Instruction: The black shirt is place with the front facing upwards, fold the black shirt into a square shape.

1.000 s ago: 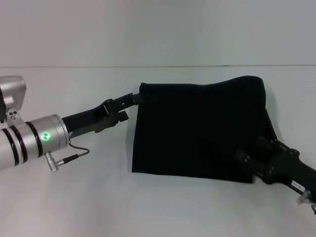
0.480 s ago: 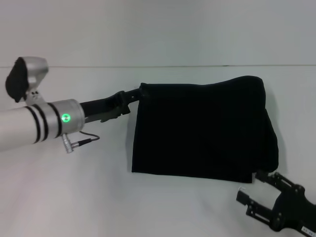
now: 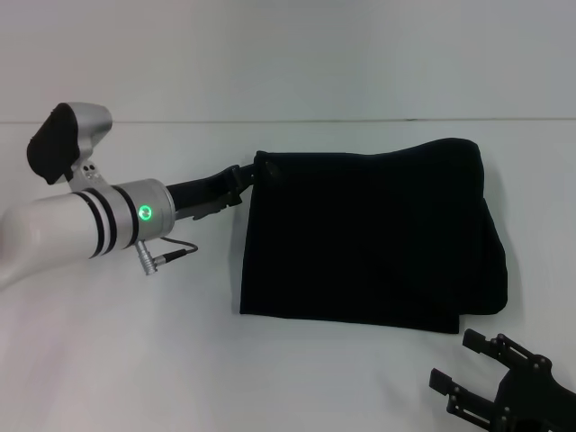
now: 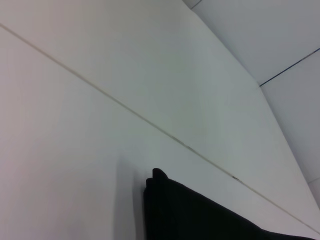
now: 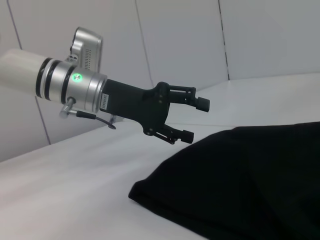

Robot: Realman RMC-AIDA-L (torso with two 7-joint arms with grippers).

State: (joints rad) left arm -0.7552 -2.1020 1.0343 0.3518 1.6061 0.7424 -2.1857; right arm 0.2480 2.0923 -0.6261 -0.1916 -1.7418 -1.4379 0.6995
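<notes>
The black shirt (image 3: 369, 234) lies folded into a rough rectangle on the white table, showing only plain black fabric. Its near right edge bulges slightly. My left gripper (image 3: 241, 178) hovers at the shirt's far left corner. The right wrist view shows this left gripper (image 5: 195, 120) open and empty, just beyond the shirt (image 5: 240, 180). That corner of the shirt (image 4: 200, 215) also shows in the left wrist view. My right gripper (image 3: 455, 360) is open and empty, off the cloth, in front of the shirt's near right corner.
The white table (image 3: 162, 360) stretches bare to the left and in front of the shirt. A pale wall (image 3: 288, 54) rises behind the table's far edge. The left arm's silver wrist (image 3: 126, 220), with a cable, reaches in from the left.
My right gripper has pulled back off the shirt's near right edge toward the front of the table. The left arm's wrist has swung farther in while its gripper stays by the far left corner.
</notes>
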